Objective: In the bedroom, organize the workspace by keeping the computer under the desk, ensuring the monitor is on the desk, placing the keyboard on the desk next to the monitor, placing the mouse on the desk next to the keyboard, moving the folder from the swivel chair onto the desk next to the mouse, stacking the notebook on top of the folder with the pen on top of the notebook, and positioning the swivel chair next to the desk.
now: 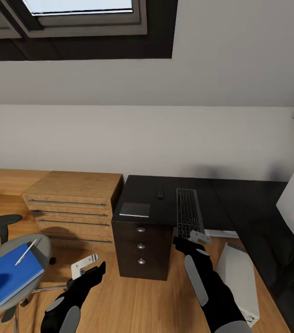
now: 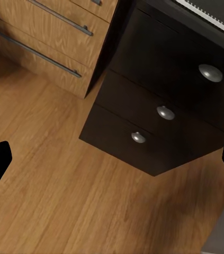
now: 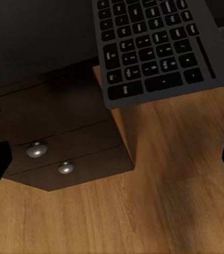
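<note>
At far left in the head view, the swivel chair [image 1: 40,243] carries a blue folder [image 1: 12,275] with a pen [image 1: 25,252] lying on it. The left gripper [image 1: 85,267] hangs over the wooden floor [image 1: 133,300], its fingers spread. Behind it stands a wooden drawer chest [image 1: 75,203], then the dark desk [image 1: 151,199] with three round-knobbed drawers [image 1: 140,245], a grey notebook [image 1: 134,209] and a small black mouse [image 1: 160,194] on top. The keyboard [image 1: 188,212] overhangs the desk's front edge; the right gripper [image 1: 197,238] is just at that end, fingers apart. A white computer tower [image 1: 239,282] leans on the floor at right.
</note>
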Tool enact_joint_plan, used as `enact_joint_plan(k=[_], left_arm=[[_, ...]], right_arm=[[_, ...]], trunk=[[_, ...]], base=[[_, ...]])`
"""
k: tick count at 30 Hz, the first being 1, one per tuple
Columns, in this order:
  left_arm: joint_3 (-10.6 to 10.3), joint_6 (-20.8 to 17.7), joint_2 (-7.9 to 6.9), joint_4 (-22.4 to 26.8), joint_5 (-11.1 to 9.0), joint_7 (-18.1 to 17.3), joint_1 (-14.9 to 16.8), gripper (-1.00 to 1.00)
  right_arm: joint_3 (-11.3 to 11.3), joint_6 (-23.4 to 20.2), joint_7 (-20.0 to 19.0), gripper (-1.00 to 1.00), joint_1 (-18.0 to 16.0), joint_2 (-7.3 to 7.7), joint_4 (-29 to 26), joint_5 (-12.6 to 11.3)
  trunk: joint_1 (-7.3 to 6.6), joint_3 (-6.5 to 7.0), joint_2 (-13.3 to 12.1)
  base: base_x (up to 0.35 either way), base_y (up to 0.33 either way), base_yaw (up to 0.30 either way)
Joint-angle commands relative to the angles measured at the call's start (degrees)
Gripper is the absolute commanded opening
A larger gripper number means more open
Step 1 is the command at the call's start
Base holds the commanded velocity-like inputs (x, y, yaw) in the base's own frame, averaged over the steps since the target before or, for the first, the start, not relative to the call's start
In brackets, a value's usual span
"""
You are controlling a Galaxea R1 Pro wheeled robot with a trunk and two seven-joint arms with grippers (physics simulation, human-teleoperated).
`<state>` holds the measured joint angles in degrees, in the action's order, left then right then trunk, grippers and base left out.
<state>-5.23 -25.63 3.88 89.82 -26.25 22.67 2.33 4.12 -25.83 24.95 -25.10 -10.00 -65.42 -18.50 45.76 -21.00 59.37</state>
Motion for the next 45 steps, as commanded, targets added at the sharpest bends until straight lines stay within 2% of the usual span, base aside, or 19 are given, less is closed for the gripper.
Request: enact_joint_plan(k=[1, 10, 11, 15, 30, 38, 45], left_arm=[[-0.06, -0.13, -0.01, 0.09, -0.61, 0.53, 0.06, 1.00], [-0.06, -0.21, 0.03, 0.09, -0.68, 0.53, 0.07, 1.00], [-0.04, -0.13, 0.00, 0.09, -0.65, 0.52, 0.04, 1.00], [-0.04, -0.13, -0.01, 0.09, -0.65, 0.52, 0.06, 1.00], [-0.04, -0.12, -0.01, 0.09, -0.65, 0.54, 0.06, 1.00], [-0.04, -0.12, -0.01, 0.09, -0.65, 0.54, 0.08, 1.00], [-0.04, -0.12, -0.01, 0.09, -0.65, 0.54, 0.05, 1.00]], right_arm=[[0.06, -0.13, 0.42, 1.00, -0.04, 0.00, -0.09, -0.50], [0.08, 0.26, 0.26, 1.00, -0.04, 0.00, -0.38, -0.49], [0.15, 3.34, 0.27, 1.00, 0.00, 0.00, -0.06, -0.45], [0.19, 4.04, 0.26, 1.00, 0.03, 0.00, 0.00, -0.37], [0.52, 4.47, 0.19, 1.00, 0.05, 0.00, 0.12, -0.14], [2.34, 4.47, 0.25, 1.00, 0.05, 0.00, 0.12, -0.06], [2.60, 4.47, 0.27, 1.00, 0.05, 0.00, 0.12, -0.05]], trunk=[[0.01, -0.07, 0.05], [0.01, -0.07, 0.05], [0.01, -0.07, 0.05], [0.01, -0.07, 0.05], [0.01, -0.07, 0.05], [0.01, -0.07, 0.05], [0.01, -0.07, 0.05]], base=[[0.000, 0.000, 0.000], [0.000, 0.000, 0.074], [0.050, 0.000, 0.269], [0.151, 0.032, 0.274], [0.287, 0.094, 0.278], [0.307, 0.141, 0.279], [0.311, 0.111, 0.279]])
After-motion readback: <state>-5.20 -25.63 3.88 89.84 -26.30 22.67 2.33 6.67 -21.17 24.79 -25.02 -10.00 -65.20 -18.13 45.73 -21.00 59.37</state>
